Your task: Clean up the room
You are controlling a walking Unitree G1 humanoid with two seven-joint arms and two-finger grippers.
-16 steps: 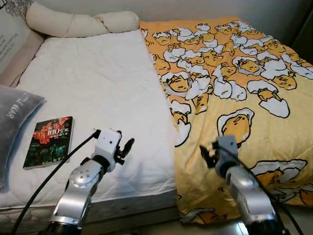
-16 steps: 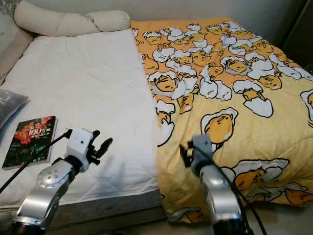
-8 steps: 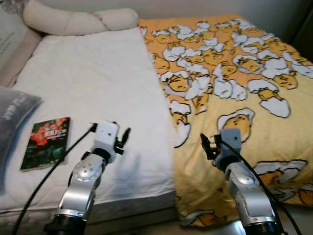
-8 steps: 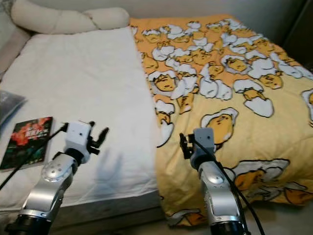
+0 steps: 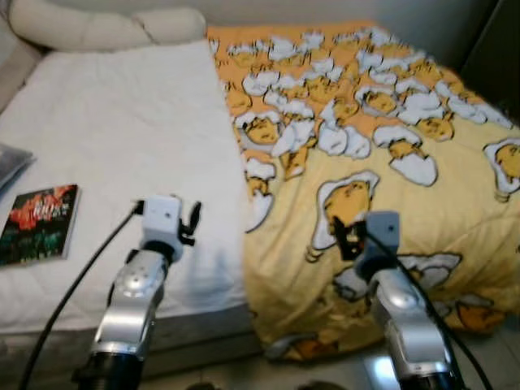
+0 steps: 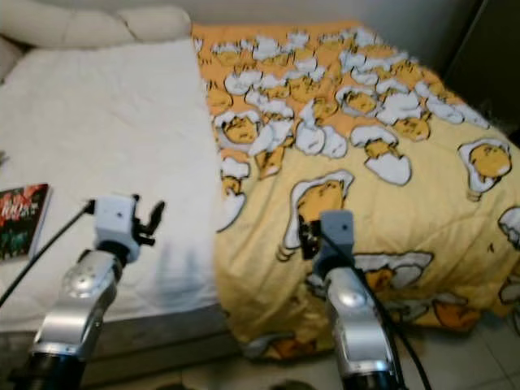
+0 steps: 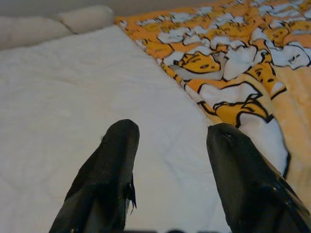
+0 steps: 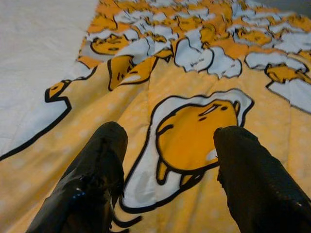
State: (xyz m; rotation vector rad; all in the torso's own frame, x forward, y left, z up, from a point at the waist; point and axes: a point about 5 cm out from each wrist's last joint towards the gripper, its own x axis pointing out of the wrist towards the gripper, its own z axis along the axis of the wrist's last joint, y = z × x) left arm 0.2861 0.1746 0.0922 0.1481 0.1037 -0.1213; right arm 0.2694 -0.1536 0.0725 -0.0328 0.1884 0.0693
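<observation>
Cleanup looks barely begun: orange egg-print quilt [image 5: 382,146] covers only frame right, book [image 5: 36,223] lies at left edge; left gripper [image 5: 192,222] and right gripper [image 5: 341,237] both spread, empty.

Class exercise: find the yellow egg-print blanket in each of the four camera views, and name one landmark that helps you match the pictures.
Left eye view: blanket covers the bed's right half, from the wall down over the foot edge.
Right eye view: the same, set further left in the picture.
Left wrist view: beyond the left gripper, beside the white mattress.
Right wrist view: under the right gripper.
Shared landmark: the blanket's edge along the mattress.
</observation>
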